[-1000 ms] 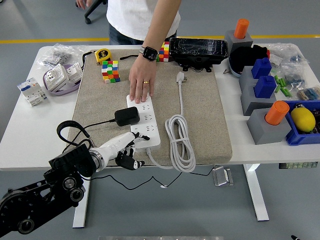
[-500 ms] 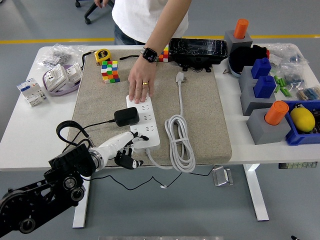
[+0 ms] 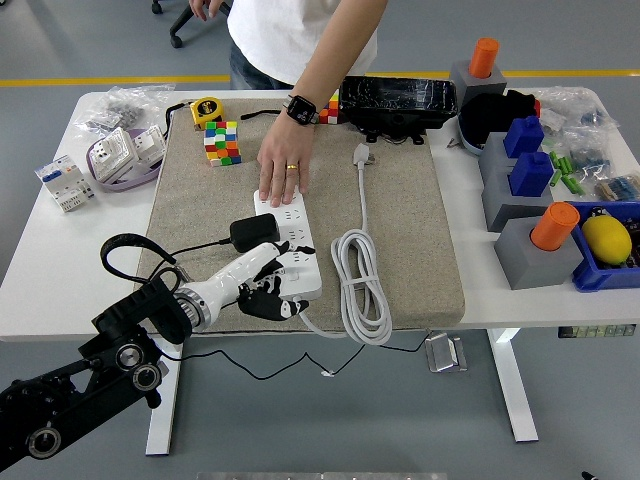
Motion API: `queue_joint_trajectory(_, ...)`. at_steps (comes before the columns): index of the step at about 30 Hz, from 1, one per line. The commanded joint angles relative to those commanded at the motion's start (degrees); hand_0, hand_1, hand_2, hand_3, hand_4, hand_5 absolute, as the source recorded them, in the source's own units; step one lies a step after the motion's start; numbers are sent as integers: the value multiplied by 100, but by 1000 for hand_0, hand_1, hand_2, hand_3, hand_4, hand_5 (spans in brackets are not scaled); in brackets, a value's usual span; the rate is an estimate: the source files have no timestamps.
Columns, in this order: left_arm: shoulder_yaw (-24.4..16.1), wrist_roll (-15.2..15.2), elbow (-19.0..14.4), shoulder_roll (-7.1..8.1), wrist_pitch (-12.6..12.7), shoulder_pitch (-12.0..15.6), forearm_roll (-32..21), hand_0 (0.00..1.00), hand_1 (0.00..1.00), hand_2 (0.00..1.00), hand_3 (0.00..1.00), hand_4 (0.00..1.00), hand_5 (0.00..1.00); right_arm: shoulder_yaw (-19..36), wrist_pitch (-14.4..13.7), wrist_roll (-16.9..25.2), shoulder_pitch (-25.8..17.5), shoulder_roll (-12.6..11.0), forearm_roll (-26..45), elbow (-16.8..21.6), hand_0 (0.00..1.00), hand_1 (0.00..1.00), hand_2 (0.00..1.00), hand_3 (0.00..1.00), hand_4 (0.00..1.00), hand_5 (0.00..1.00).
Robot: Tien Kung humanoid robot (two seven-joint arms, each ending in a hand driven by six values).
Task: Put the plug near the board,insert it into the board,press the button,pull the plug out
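One white board [image 3: 290,245] is being steadied at its far end by a person's hand [image 3: 281,172]. The near end is being covered by the left hand [image 3: 268,290], fingers spread, with one black plug [image 3: 254,232] just beside it.

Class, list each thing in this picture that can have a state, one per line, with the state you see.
power strip: flat on the mat, far end pressed down by a person's hand
black adapter: sitting at the strip's left edge, whether plugged in cannot be told
white cable: coiled, its plug lying free on the mat
left hand: fingers spread over the strip's near end, holding nothing
Rubik's cube: scrambled
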Motion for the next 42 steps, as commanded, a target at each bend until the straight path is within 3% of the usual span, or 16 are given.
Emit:
queue_joint_trajectory(2, 9, -465, 87, -10, 345, 19, -406, 98, 70, 222, 733, 637, 54, -3, 1, -3, 10, 0, 0, 3, 611, 643, 646, 553, 954, 489)
queue_joint_trajectory(3, 17, -665, 133, -16, 501, 29, -598, 214, 169, 309, 564, 779, 250, 4, -1, 0, 14, 0, -1, 6, 592, 642, 646, 553, 954, 490)
queue_joint_trajectory(5, 24, -1101, 250, -32, 846, 59, -1089, 214, 169, 309, 564, 779, 250, 13, -2, 2, 23, 8, 3, -1, 592, 642, 646, 553, 954, 490)
queue_joint_trajectory(8, 5, -1501, 374, -54, 1048, 84, -1742, 214, 169, 309, 564, 779, 250, 10, -3, 1, 30, 10, 8, -10, 592, 642, 646, 553, 954, 490)
queue_joint_trajectory(9, -2, -1639, 425, -66, 1107, 94, -1965, 332, 379, 462, 460, 797, 306, 11, -5, 1, 34, 11, 10, -15, 601, 642, 646, 553, 954, 490)
queue_joint_trajectory(13, -56, -1981, 547, -107, 1259, 152, -2898, 332, 379, 462, 460, 797, 306, 4, -6, 1, 42, 13, 10, -27, 601, 642, 646, 553, 954, 490)
queue_joint_trajectory(15, -89, -2032, 573, -127, 1300, 186, -3231, 345, 409, 473, 452, 792, 337, -3, -7, 1, 47, 17, 15, -37, 602, 642, 646, 553, 954, 489)
queue_joint_trajectory(18, -116, -2046, 583, -146, 1326, 219, -3306, 345, 409, 473, 452, 792, 337, -14, -7, 2, 51, 24, 27, -54, 602, 642, 646, 553, 954, 489)
queue_joint_trajectory(42, -160, -1941, 545, -131, 1291, 230, -3014, 348, 410, 477, 464, 777, 348, -19, -8, 6, 49, 6, 21, -35, 603, 642, 643, 552, 951, 490)
